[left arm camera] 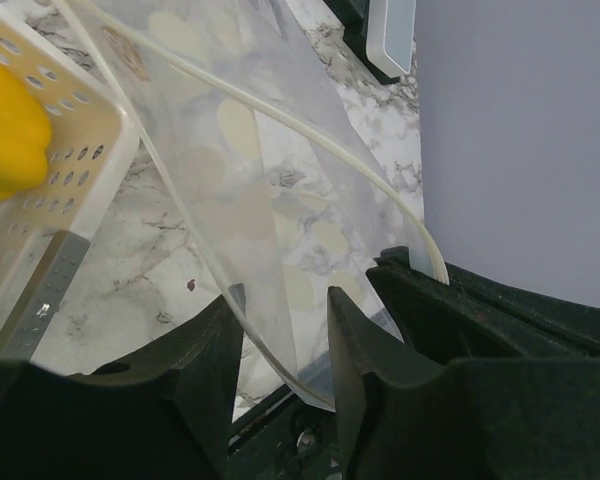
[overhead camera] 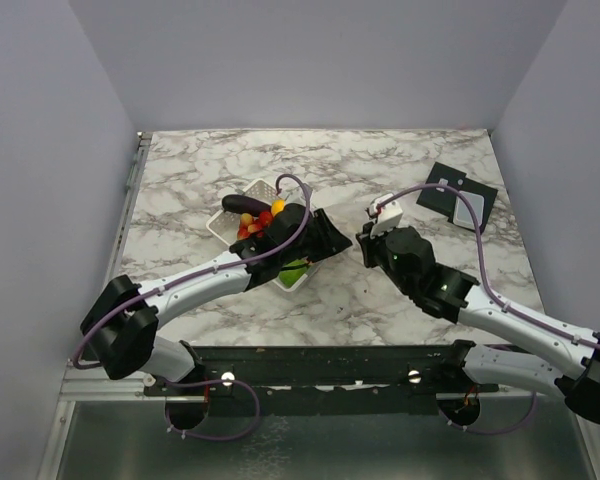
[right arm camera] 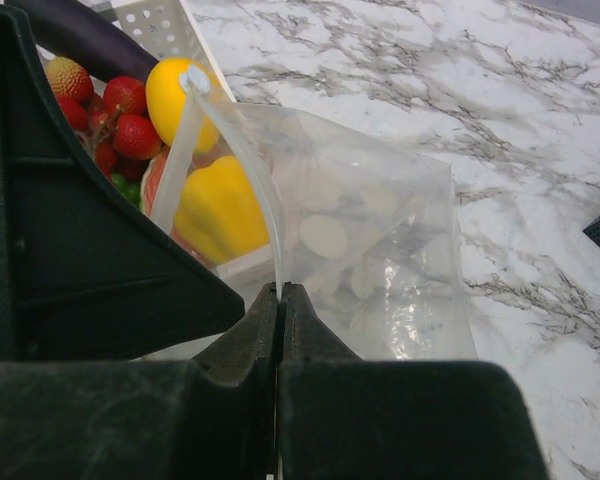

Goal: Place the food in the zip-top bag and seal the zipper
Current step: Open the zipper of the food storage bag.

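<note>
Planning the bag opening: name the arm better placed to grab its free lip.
Left: the left gripper straddles the zip-top bag's lip, jaws apart; the right gripper is shut on the other.

The left arm point(overhead camera: 195, 280) and right arm point(overhead camera: 525, 325) are white with bulky black joints, each strung with a thin purple cable point(overhead camera: 306, 205)

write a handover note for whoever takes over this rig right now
Right gripper: shut on the mouth edge of the zip-top bag, right at the zipper.
Left gripper: jaws apart, straddling the bag's rim, not clamped.
Food: in the white basket beside the bag; none visible inside the bag.
Done: one side of the mouth gripped.
Left: grip the rim with the left gripper, load the food, press the zipper shut.
</note>
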Robot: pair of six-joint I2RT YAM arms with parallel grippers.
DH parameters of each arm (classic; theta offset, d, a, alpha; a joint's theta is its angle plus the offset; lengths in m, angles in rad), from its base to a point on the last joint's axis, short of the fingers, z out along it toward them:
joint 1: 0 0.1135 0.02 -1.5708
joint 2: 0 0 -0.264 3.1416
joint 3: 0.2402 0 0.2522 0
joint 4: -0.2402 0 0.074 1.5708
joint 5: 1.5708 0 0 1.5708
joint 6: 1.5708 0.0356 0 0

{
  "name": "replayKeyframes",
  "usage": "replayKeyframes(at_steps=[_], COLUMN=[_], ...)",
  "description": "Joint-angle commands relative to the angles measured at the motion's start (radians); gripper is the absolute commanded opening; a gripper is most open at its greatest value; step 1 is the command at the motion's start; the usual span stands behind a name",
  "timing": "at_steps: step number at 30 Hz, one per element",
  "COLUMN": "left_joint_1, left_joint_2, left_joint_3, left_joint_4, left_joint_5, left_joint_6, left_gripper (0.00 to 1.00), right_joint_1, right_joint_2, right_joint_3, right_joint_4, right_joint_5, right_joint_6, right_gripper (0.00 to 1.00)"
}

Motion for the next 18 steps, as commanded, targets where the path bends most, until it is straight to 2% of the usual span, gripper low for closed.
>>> replayKeyframes(at_steps=[1, 3, 9, 13, 18], left_joint_1=[0.004, 0.004, 0.004, 0.004, 0.004], left_joint_2=[0.014, 0.016, 0.027, 0.031, 0.027], left_joint_3=[-0.005, -0.009, -0.017, -0.007, 0.009], left_joint_4=[0.032, 0.032, 0.033, 0.032, 0.025], left_joint_5=[0.048, 0.046, 0.054, 0.064, 0.079], left_joint_6=[-0.012, -0.009, 0.003, 0.034, 0.088], left_gripper=[0.38, 0.34, 0.09, 0.0, 0.0], right_joint_1=[0.017, 0.02, 0.026, 0.029, 0.032], right_joint_2=[-0.02, -0.017, -0.029, -0.046, -0.072], right_joint_3=[-0.022, -0.029, -0.034, -0.013, 0.009], right_joint_4=[0.036, 0.041, 0.043, 0.017, -0.014], right_joint_5=[0.012, 0.025, 0.074, 0.116, 0.152], right_joint_6=[0.017, 0.022, 0.029, 0.024, 0.029], right_gripper=[0.01, 0.01, 0.01, 0.01, 0.01])
